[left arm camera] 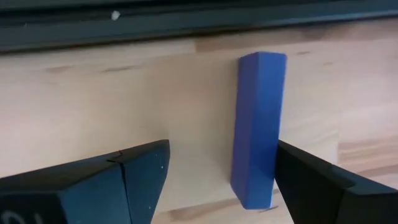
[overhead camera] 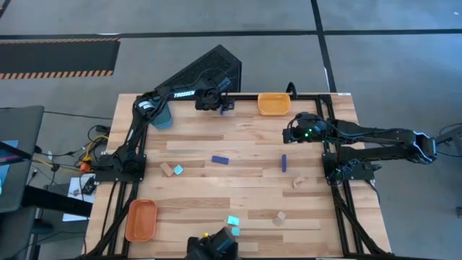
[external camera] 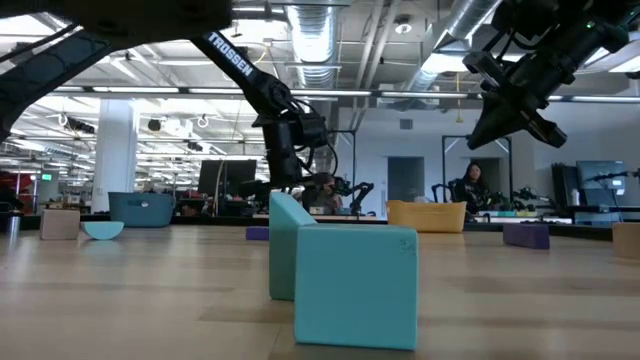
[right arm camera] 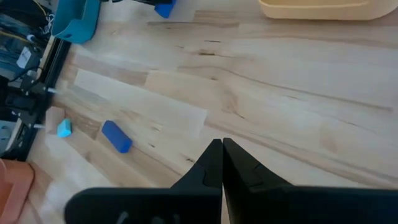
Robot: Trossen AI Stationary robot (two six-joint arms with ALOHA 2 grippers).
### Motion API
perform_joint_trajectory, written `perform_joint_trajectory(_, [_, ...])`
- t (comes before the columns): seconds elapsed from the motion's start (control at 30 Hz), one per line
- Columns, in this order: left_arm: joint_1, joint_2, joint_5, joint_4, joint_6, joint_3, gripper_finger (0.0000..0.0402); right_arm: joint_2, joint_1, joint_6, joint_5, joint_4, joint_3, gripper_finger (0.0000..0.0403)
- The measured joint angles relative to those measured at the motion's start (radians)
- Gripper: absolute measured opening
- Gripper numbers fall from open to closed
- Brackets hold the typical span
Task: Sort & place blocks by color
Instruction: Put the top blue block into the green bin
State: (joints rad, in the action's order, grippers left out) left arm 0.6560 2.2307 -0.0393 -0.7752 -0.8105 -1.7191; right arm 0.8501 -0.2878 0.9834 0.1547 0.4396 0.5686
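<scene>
— High view first: what sits along the left side of the bench (overhead camera: 238, 155)?

— An orange tray (overhead camera: 141, 219) at the near left corner, and a teal tray (overhead camera: 162, 118) at the far left. Between them lie a tan block (overhead camera: 167, 170) and a small cyan block (overhead camera: 178, 170), just beside each other.

— And the left pincer (overhead camera: 225, 105)?

— It hangs at the far edge, left of the yellow-orange tray (overhead camera: 274, 104). In the left wrist view its fingers (left arm camera: 134, 180) are spread, and a dark blue oblong block (left arm camera: 257, 127) lies flat on the wood between them (close to one finger; whether it touches I cannot tell).

— Middle of the bench?

— A second blue block (overhead camera: 220, 159) lies near the centre, a third blue block (overhead camera: 284, 163) to its right. Two cyan cubes (overhead camera: 233, 224) sit at the near edge, large in the low view. Two more tan blocks: one (overhead camera: 280, 216) near, right of the cubes, and one (overhead camera: 298, 181) farther back.

— The right pincer (overhead camera: 290, 134)?

— Above the far right part of the bench, its fingers pressed together with nothing between them, as the right wrist view shows.
</scene>
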Motion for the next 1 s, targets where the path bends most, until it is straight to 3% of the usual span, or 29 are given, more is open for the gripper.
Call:
perform_joint_trajectory(0.2, [0.002,0.0,-0.022,-0.067,0.092,0.0,0.0216,0.0,0.0,-0.042,0.0,-0.003,0.0,0.0019])
perform_joint_trajectory(0.33, [0.002,0.0,-0.053,-0.081,0.191,0.0,0.0146,0.0,-0.001,-0.073,0.0,-0.007,0.0,0.0014])
perform_joint_trajectory(0.53, [-0.002,-0.001,-0.066,-0.077,0.464,0.0,0.0024,0.002,-0.001,-0.194,0.001,-0.07,0.0,0.0018])
perform_joint_trajectory(0.63, [-0.002,-0.011,-0.069,-0.14,0.478,0.0,0.0027,0.008,-0.001,-0.248,0.002,-0.129,0.0,0.0021])
perform_joint_trajectory(0.77, [-0.009,-0.065,-0.182,-0.285,0.479,0.002,0.005,0.024,-0.003,-0.23,0.023,-0.174,0.0,0.0021])
perform_joint_trajectory(1.0, [-0.033,-0.289,-0.258,-0.361,0.47,0.093,0.0032,0.112,-0.006,-0.165,0.027,-0.189,0.0,0.0016])
